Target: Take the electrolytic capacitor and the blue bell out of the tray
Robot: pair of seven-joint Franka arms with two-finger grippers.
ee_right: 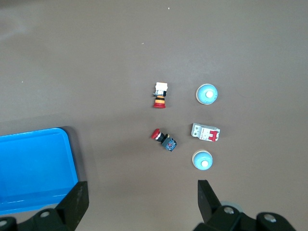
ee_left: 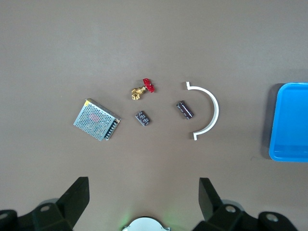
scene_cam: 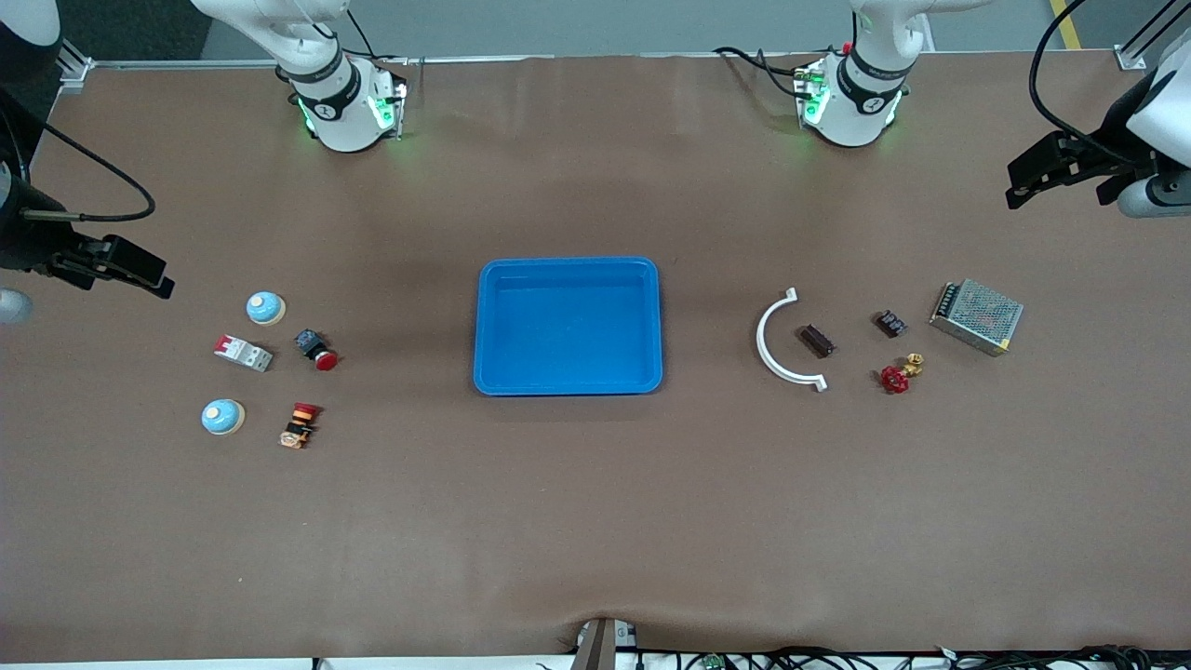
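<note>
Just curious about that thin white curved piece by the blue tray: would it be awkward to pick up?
Probably. The white curved bracket lies flat and looks thin, so fingers get little edge to grab. It seems light and may slide or pivot if nudged. It looks like stiff plastic.

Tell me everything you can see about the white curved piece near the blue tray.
The white curved piece is a thin half-ring, plastic by the look, with a small tab at each end. It lies flat on the brown table, between the blue tray and a small dark part, its open side facing that part. Nothing touches it.
</note>
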